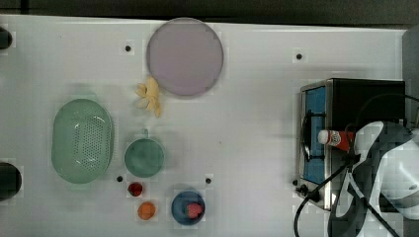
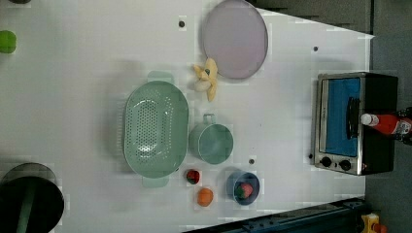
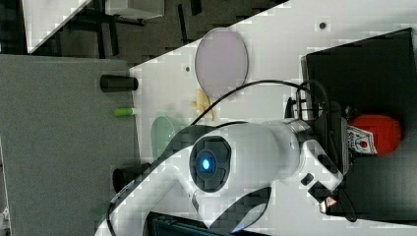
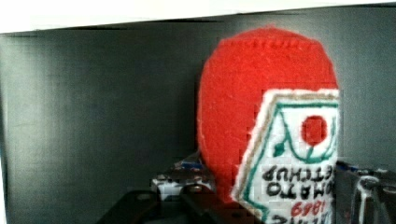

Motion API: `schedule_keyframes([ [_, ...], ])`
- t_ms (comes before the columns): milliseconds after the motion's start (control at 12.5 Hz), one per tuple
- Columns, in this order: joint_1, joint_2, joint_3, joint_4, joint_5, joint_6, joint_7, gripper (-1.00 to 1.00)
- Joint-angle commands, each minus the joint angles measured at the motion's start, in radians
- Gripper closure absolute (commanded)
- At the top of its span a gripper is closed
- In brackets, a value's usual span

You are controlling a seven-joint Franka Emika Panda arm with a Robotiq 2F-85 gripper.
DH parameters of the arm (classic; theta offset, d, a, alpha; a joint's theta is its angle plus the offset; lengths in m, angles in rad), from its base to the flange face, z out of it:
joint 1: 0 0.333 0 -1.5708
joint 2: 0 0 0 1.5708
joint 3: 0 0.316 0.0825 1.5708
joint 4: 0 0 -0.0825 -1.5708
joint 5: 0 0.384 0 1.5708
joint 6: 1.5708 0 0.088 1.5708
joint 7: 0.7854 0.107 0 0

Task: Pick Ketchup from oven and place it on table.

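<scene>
Closest to the wrist camera is the round red base of the ketchup (image 4: 261, 93), a slim red squeeze bottle with a white label. It lies on the roof of the boxy black toaster oven (image 1: 365, 96), not inside. From the top view's left to right come its white cap (image 1: 323, 137) above the blue glass door (image 1: 314, 103), its body, then the gripper (image 1: 352, 148). The long axis therefore points at the gripper. The gripper already holds it.

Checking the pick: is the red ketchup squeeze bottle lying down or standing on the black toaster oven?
Lying down: the red ketchup squeeze bottle rests lengthwise across the black toaster oven's top.
</scene>
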Motion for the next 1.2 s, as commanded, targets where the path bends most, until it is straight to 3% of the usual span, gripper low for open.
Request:
schedule_keyframes([
  [80,0.055,-0.108,0.011,0.144,-0.04,-0.091,-0.136,-0.29],
  [320,0.121,-0.192,0.057,0.275,-0.061,-0.339,-0.153,-0.29],
  [560,0.175,-0.267,0.146,0.321,-0.061,-0.517,-0.153,-0.29],
  [960,0.224,-0.315,0.367,0.309,-0.068,-0.548,-0.15,-0.29],
  [1200,0.231,-0.307,0.486,0.229,-0.089,-0.545,-0.092,-0.29],
])
